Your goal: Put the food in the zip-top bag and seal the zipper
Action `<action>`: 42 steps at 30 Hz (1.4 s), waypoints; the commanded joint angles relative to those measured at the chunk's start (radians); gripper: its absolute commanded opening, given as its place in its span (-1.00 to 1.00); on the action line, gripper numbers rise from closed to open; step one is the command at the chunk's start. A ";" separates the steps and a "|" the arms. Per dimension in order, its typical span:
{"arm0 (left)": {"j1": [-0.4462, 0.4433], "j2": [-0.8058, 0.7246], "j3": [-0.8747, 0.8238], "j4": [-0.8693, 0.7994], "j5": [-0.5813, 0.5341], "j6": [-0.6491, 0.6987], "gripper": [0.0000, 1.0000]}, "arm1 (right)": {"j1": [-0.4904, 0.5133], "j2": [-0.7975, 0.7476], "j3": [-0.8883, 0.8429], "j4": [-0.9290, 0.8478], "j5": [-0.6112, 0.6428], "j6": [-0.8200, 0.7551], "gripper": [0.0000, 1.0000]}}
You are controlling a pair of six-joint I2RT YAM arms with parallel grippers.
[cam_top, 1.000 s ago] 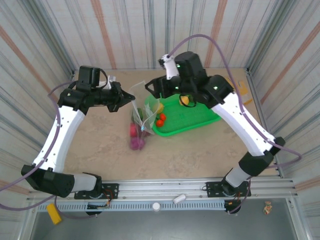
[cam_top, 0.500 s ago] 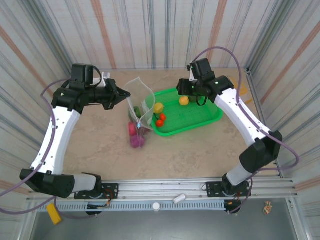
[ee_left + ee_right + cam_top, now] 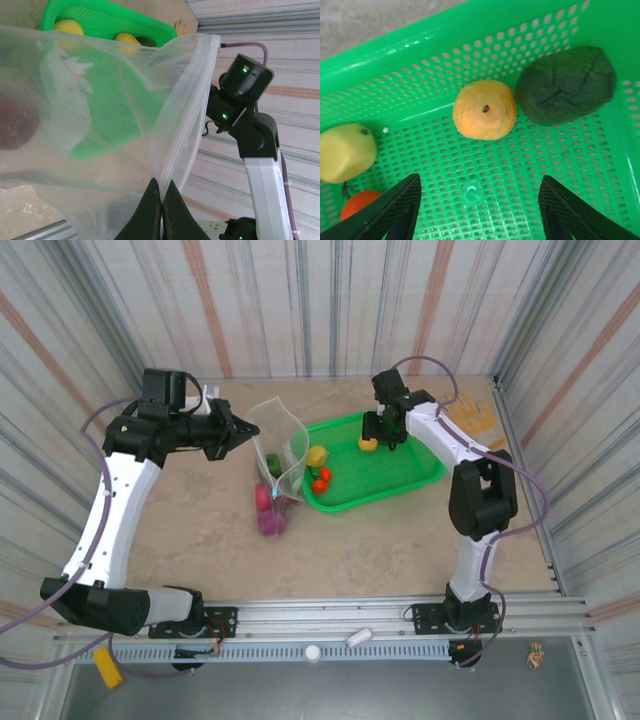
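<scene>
Left of the green tray, pink food lies in the zip-top bag. The left gripper is pinched on the bag's edge by the zipper, holding its mouth up. Over the tray's far side, the right gripper hangs with fingers apart above the orange piece. Grabbing it looks next. The dark green piece sits just beside it, with the tray wall close behind.

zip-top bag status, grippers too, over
Left gripper shut on zip-top bag edge, mouth open. Right gripper open over orange piece in green tray. Dark green piece close beside it.
</scene>
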 commanded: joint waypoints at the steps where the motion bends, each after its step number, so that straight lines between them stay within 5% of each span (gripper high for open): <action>1: 0.006 -0.022 -0.015 -0.002 0.011 0.027 -1.00 | 0.002 0.059 0.062 0.002 0.000 -0.028 0.29; 28: 0.006 -0.033 -0.027 -0.016 0.005 0.041 -1.00 | -0.018 0.317 0.204 0.007 -0.041 -0.028 0.31; 34: 0.006 -0.032 -0.027 -0.018 0.003 0.041 -1.00 | -0.021 0.284 0.186 0.009 -0.057 -0.020 0.03; 42: 0.006 -0.031 -0.024 -0.018 0.000 0.043 -1.00 | 0.005 0.115 0.098 0.028 -0.040 -0.023 0.01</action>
